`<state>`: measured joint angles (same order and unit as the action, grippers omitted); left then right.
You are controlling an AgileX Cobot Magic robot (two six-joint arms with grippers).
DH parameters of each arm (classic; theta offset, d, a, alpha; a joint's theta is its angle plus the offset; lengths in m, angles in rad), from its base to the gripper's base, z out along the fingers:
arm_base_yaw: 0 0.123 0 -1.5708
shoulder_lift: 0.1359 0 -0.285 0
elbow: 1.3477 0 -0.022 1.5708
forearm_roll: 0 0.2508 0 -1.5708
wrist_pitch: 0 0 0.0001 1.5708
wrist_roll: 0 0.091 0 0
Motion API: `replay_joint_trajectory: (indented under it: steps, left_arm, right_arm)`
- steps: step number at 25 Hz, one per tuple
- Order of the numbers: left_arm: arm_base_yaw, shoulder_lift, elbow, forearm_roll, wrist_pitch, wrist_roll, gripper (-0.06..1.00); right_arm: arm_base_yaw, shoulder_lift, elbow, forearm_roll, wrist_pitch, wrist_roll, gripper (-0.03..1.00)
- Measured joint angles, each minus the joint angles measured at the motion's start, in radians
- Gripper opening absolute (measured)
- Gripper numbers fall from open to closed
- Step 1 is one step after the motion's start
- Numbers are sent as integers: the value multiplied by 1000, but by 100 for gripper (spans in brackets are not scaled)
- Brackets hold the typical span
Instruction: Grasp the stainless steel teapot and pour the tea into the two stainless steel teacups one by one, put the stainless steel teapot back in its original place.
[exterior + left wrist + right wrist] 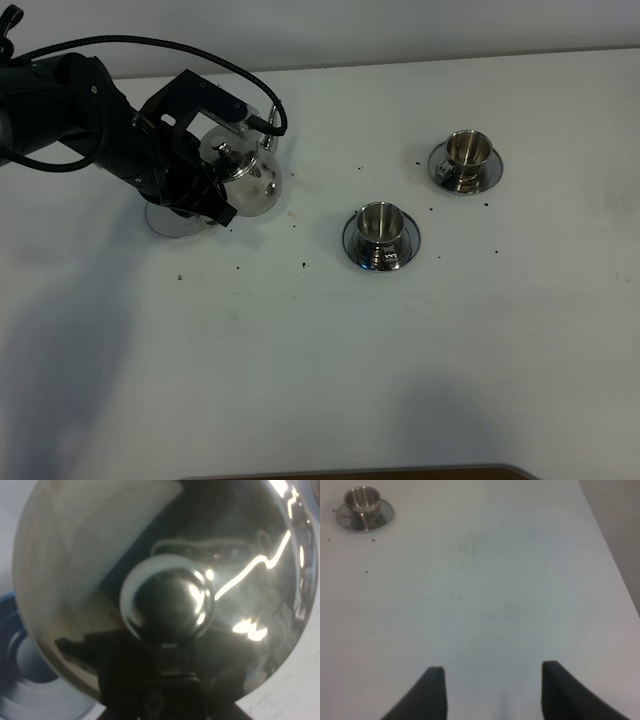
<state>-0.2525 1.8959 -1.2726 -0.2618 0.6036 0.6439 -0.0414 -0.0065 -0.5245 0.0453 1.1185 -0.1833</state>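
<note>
The stainless steel teapot (243, 173) is in my left gripper (207, 190), which is shut on its handle side. The pot sits just right of the round steel coaster (172, 220), off it; I cannot tell whether it touches the table. In the left wrist view the teapot's domed lid and knob (167, 602) fill the frame, and the coaster (30, 680) shows beside it. One teacup (381, 228) on its saucer stands mid-table, the other teacup (465, 155) farther back right. One teacup (364, 502) shows far off in the right wrist view. My right gripper (495, 695) is open and empty. No tea is visible.
The white table (320, 350) carries small dark specks (304, 264) between the teapot and the cups. A brown edge (350, 472) shows at the table's front. The left arm's black cable (200, 50) loops above the teapot.
</note>
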Motion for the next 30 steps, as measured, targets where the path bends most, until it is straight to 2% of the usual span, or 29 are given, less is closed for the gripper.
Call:
replay_joint_trajectory:
  steps: [10,18,22,25,30]
  left_arm:
    - [0,0,0,0,31,-16,25]
    - [7,0,0,0,69,-114,25]
    - [9,0,-12,39,98,-149,25]
    - [9,0,-42,54,97,-129,25]
    - [-16,0,-89,54,68,-22,25]
  right_arm:
    - [0,0,0,0,0,0,43]
    - [0,0,0,0,0,0,43]
    - [0,0,0,0,0,0,43]
    - [0,0,0,0,0,0,43]
    - [0,0,0,0,0,0,43]
